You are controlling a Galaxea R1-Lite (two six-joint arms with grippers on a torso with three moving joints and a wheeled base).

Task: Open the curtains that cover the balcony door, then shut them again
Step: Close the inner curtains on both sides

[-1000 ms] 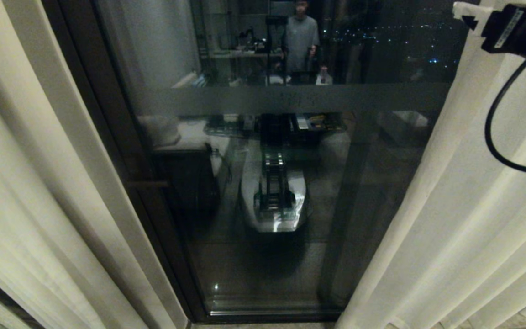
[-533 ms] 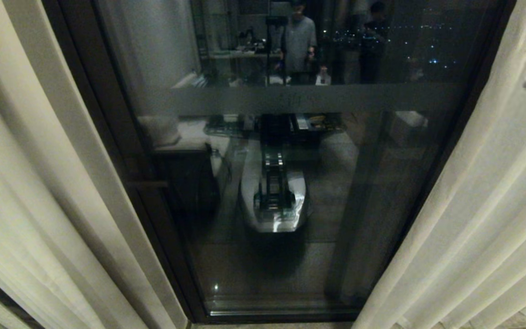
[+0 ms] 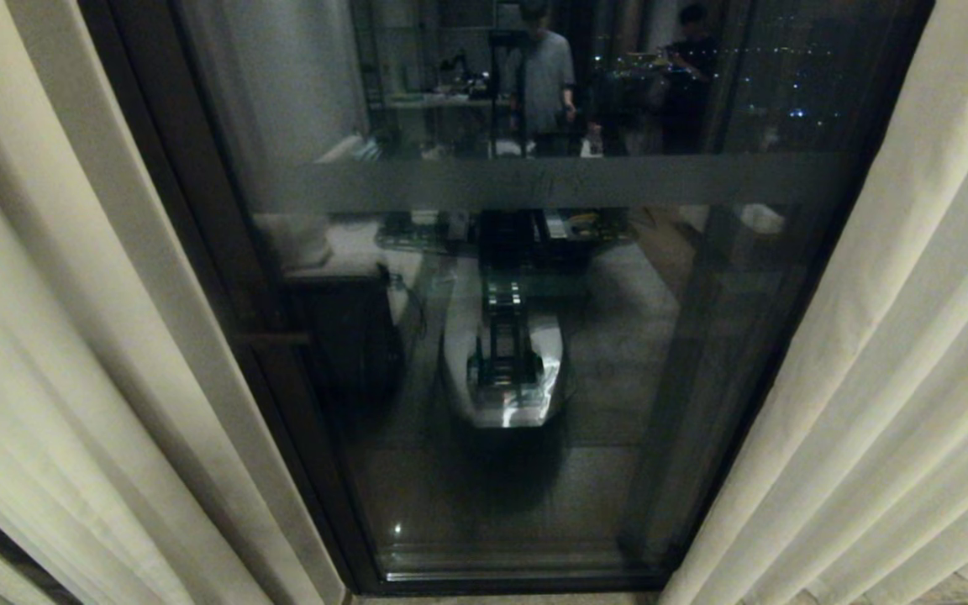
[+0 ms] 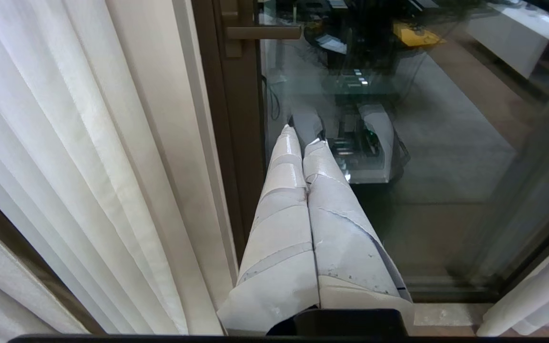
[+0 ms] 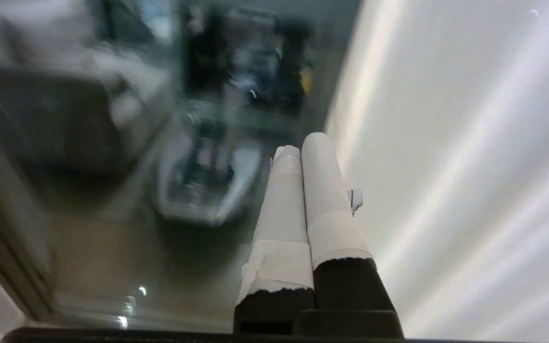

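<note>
The head view shows only the curtains [image 3: 896, 378] parted at three and nine o'clock around the balcony door [image 3: 534, 336]; the wrist views add the left gripper [image 4: 303, 136] and right gripper [image 5: 300, 145], both pressed together (empty).

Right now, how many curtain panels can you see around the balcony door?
2: the left curtain panel hangs left of the balcony door, the right curtain panel hangs right of it. More beyond the view may be hidden.

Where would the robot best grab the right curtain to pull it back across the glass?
By my guess, its inner hemmed edge, the straight free border beside the glass door. Come from the glass side with the right gripper, pinching that edge between the fingers; the pleated cloth further right offers no firm border.
</note>
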